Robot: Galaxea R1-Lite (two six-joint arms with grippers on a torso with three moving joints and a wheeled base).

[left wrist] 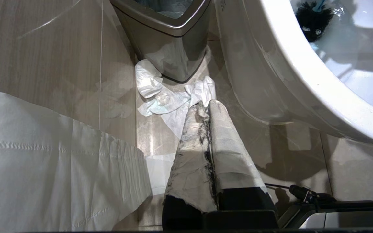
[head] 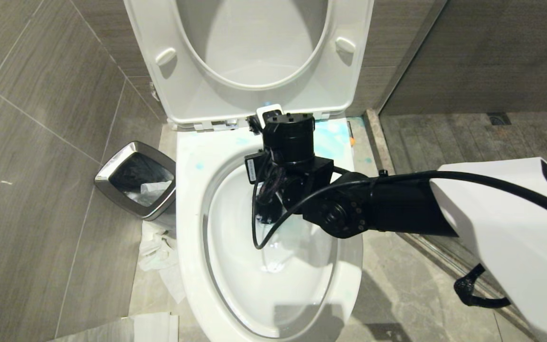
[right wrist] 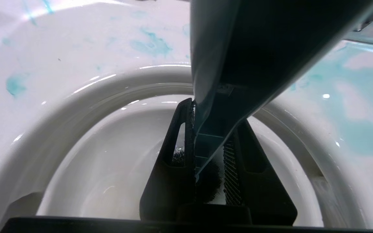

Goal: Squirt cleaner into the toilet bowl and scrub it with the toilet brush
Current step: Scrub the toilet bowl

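The white toilet bowl (head: 190, 199) stands open, its seat and lid (head: 254, 99) raised. Blue smears mark its rim (right wrist: 151, 45). My right arm (head: 292, 142) reaches over the bowl and points down into it, hiding its own gripper in the head view. In the right wrist view, my right gripper (right wrist: 214, 111) is shut on the dark blue-grey handle of the toilet brush (right wrist: 238, 48). The black bristle head (right wrist: 207, 184) hangs low inside the bowl (left wrist: 312, 17). My left gripper (left wrist: 208, 104), fingers wrapped in white tape, hangs shut over the floor beside the bowl. The cleaner is out of view.
A steel-rimmed square bin (head: 136, 180) stands on the floor left of the toilet, with crumpled tissue (head: 159, 251) at its foot. A white cloth cover (left wrist: 44, 161) hangs near my left gripper. A raised threshold (head: 378, 142) runs along the right side.
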